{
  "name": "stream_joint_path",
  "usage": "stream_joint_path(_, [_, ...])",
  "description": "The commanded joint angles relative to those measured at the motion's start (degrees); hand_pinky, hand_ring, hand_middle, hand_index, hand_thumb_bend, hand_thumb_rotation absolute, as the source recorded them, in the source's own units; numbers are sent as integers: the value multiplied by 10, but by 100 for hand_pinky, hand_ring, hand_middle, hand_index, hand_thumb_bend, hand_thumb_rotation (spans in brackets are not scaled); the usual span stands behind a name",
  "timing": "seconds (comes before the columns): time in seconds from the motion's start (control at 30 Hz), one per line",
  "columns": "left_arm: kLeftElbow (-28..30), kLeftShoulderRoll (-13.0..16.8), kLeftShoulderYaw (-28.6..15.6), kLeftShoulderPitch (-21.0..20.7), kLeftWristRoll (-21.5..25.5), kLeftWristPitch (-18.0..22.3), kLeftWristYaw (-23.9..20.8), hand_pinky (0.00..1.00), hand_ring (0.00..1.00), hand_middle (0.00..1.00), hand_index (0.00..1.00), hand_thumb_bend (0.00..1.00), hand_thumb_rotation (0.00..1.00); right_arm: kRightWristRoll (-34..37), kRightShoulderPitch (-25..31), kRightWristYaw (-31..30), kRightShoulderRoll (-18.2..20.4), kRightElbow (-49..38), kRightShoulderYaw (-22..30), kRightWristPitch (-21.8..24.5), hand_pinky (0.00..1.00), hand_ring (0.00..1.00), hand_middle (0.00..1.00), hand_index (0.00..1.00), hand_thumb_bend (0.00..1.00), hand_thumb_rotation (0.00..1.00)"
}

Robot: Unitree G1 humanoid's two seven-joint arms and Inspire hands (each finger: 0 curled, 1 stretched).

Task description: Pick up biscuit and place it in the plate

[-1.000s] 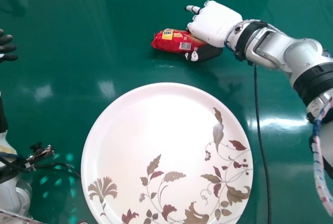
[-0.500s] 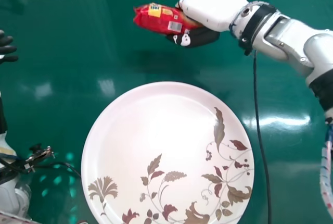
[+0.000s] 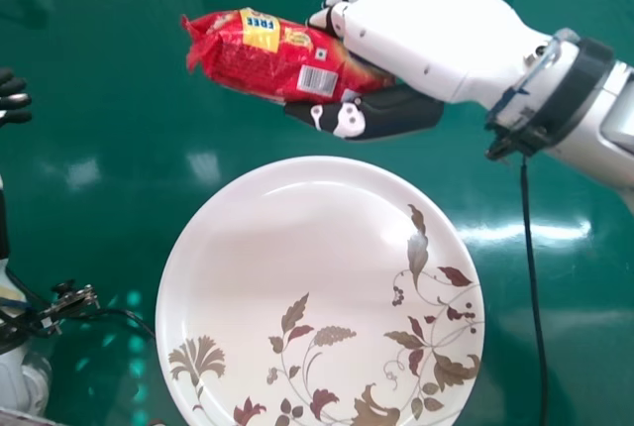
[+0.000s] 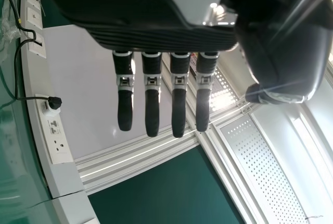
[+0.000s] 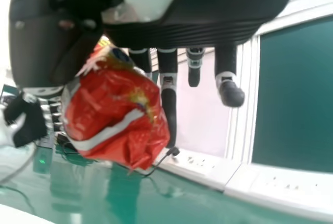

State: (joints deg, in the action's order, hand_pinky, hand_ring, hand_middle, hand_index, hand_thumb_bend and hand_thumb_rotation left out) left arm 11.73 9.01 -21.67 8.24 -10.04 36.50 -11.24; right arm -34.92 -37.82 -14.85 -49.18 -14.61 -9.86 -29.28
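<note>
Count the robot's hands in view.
2: the left hand at the head view's left edge, and the right hand past the plate's far edge, holding the biscuit.

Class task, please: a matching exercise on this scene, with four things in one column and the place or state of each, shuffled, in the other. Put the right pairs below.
Things
1. Biscuit pack
2. Plate
3. Left hand
4. Black cable

Places and states
A. At the head view's left edge, fingers straight
B. Runs down the table, to the right of the leaf pattern in the head view
C. Gripped by the right hand, above the table
D. Flat on the table, nothing on it yet

Pairs: 1-C, 2-D, 3-A, 4-B
</note>
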Motion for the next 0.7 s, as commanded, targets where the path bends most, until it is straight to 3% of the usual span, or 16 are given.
stream_joint_path(0.0, [-7,7,-6,5,4,10,2,56,62,66,69,45,66,31,43,-22,1,-50,24,6,7,41,47,50,51,0])
stream_joint_path(0.27, [-12,15,-7,4,16,16,8,55,62,66,68,44,64,148,168,-181,-23,-189,50,84,9,41,45,50,51,0])
stream_joint_path(0.47, [-3,14,-6,4,13,10,9,54,62,66,68,44,64,157,239,-223,-21,-224,49,73,7,42,46,49,51,0])
stream_joint_path(0.67, [3,13,-5,4,13,2,9,55,62,67,69,44,65,149,277,-252,-6,-241,30,95,6,42,47,49,51,0])
